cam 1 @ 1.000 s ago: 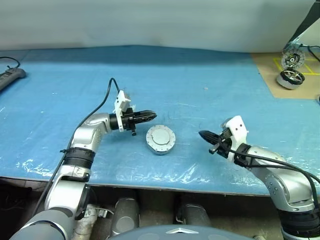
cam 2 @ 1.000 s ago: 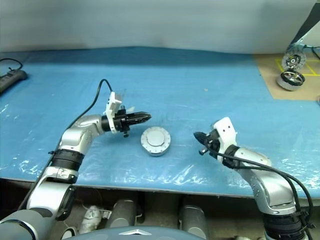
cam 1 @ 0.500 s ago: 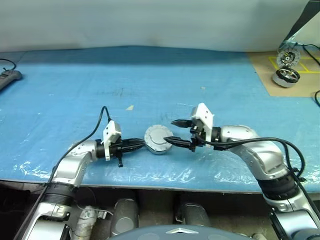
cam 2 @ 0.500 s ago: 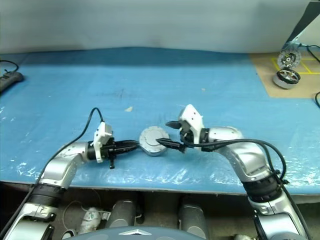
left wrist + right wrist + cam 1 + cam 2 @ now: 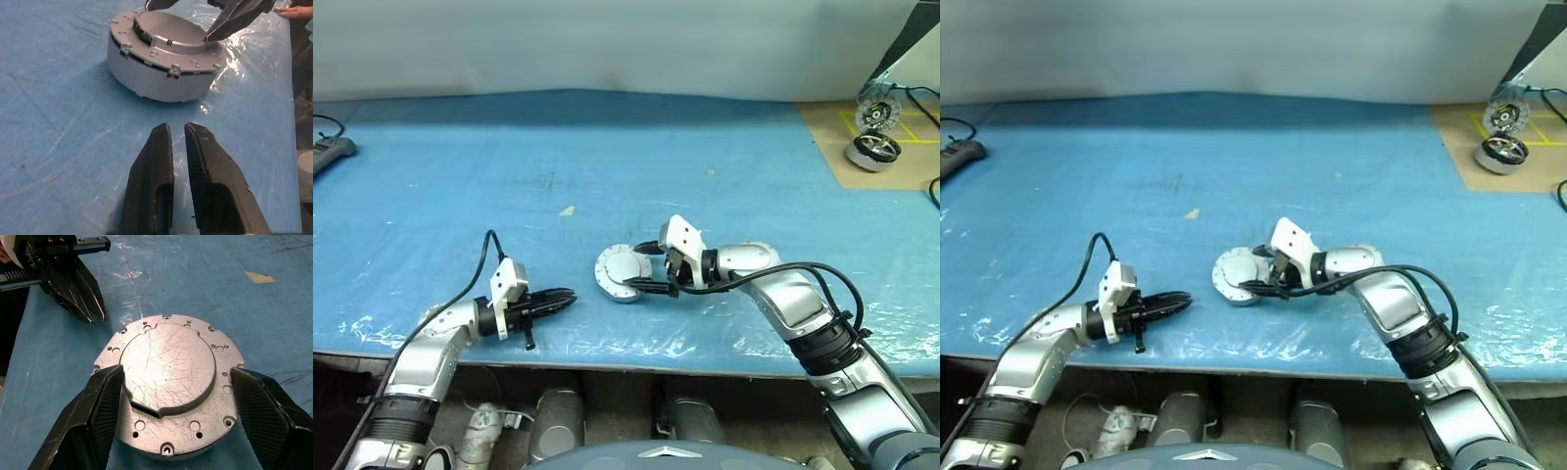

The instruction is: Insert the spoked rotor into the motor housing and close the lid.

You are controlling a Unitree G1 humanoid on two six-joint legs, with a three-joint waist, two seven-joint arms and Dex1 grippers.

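Right fingers [image 5: 122, 396] spread either side of closed motor housing [image 5: 168, 396], left fingers [image 5: 161, 161] nearly together nearby, blue sheet [image 5: 460, 176] beneath

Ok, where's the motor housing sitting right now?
In the head views the motor housing sits on the blue table cover near the front edge, about centre. The right gripper straddles it with fingers open, and the left gripper is off to its left.

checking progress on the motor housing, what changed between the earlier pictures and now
The right gripper swung in from the right and opened; its fingers now straddle the motor housing without gripping it. The left gripper drew back from the housing toward the table's near edge, shut and empty. The housing stayed put on the blue table cover, its lid closed.
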